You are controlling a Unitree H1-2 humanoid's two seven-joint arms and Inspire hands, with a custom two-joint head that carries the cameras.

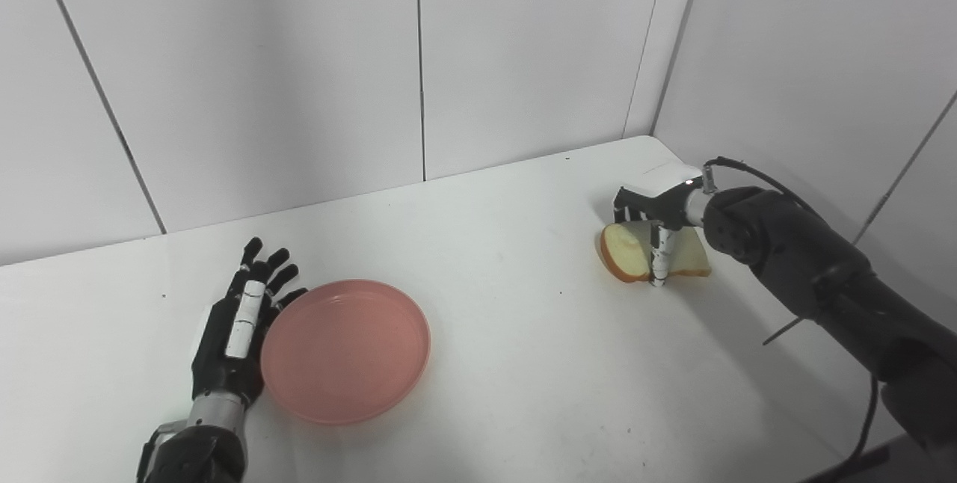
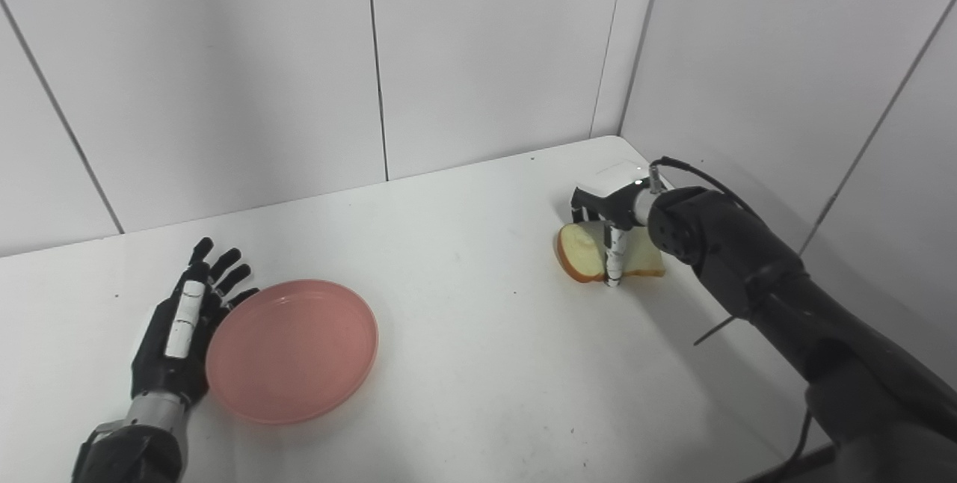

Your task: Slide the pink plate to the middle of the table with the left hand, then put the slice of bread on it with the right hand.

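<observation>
1. Between the left hand (image 1: 238, 326) and the right hand (image 1: 658, 223): a wide stretch of bare table (image 1: 516, 333), open for passage.
2. Just right of the left hand: the pink plate (image 1: 345, 349), touching its fingers, low-rimmed.
3. Under and around the right hand: the slice of bread (image 1: 635, 253), tilted up.
4. Close behind and right of the right hand: wall panels (image 1: 785, 79) meeting in a corner, little room.
</observation>
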